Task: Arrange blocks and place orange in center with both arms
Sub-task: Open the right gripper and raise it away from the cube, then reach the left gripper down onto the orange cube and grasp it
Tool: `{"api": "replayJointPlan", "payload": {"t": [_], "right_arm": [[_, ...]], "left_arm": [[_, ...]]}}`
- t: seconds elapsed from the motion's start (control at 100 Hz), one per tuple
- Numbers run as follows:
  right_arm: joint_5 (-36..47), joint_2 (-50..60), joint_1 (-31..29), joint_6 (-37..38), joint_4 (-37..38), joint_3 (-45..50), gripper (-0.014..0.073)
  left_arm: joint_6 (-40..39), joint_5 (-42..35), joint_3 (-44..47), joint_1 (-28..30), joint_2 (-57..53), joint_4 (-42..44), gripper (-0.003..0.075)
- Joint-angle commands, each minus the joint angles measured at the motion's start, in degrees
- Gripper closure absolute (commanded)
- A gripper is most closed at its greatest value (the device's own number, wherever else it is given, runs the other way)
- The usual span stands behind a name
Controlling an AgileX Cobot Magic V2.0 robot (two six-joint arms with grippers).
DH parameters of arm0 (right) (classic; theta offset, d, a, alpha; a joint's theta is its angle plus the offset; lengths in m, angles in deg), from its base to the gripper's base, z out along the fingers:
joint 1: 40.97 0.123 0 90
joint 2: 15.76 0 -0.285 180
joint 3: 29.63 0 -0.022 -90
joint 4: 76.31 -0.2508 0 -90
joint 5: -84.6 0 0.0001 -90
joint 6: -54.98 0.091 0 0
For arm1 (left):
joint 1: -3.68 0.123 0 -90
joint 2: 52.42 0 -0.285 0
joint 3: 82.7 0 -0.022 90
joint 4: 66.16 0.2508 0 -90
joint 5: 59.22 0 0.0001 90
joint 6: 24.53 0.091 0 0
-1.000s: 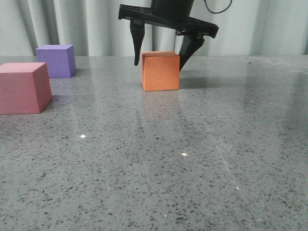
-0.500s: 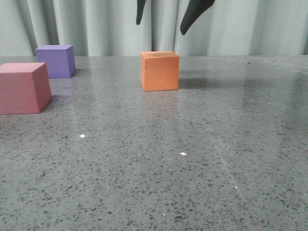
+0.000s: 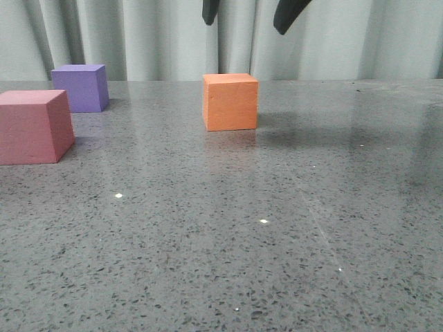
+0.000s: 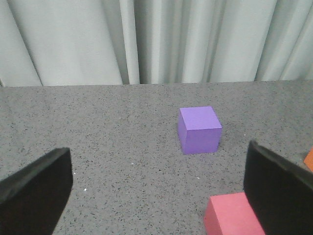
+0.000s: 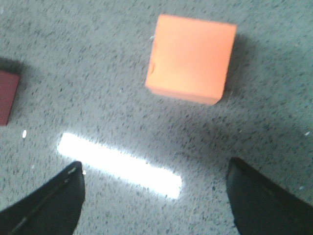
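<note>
The orange cube (image 3: pixel 230 102) stands alone on the grey table (image 3: pixel 263 228), at mid-depth near the centre; it also shows in the right wrist view (image 5: pixel 190 58). My right gripper (image 3: pixel 246 19) hangs open and empty well above it, only its fingertips in the front view; in its wrist view the gripper (image 5: pixel 156 196) has nothing between its jaws. The purple cube (image 3: pixel 82 87) stands at the far left and the pink-red cube (image 3: pixel 34 126) nearer at the left edge. My left gripper (image 4: pixel 156 191) is open and empty, with the purple cube (image 4: pixel 199 129) ahead and the pink-red cube (image 4: pixel 234 214) beside one finger.
Pale pleated curtains (image 3: pixel 124 34) hang behind the table's far edge. A bright light strip reflects off the speckled tabletop in the right wrist view (image 5: pixel 120 165).
My right gripper, which straddled the orange cube with open fingers, has risen and moved about as far across the table. The orange cube stays on the table; the other cubes have not moved.
</note>
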Motion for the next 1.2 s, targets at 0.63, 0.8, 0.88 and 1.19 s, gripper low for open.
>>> {"api": "replayJointPlan", "payload": {"t": [0.63,0.8,0.88,1.19], "right_arm": [[22.34,32.58,0.61,-3.44,0.94,36.51,0.0001],[20.99,35.79,0.61,-3.44,-0.02,37.25,0.0001],[20.89,37.04,0.61,-3.44,-0.17,37.25,0.0001],[20.89,39.61,0.61,-3.44,-0.51,37.25,0.0001]], "left_arm": [[0.17,0.70,-4.95,0.04,6.43,-4.22,0.0040],[5.43,5.58,-11.53,-0.63,13.55,-5.89,0.0040],[11.54,6.79,-15.10,-2.16,16.80,-8.43,0.0040],[32.80,18.63,-32.85,-10.63,32.93,-12.32,0.0040]]}}
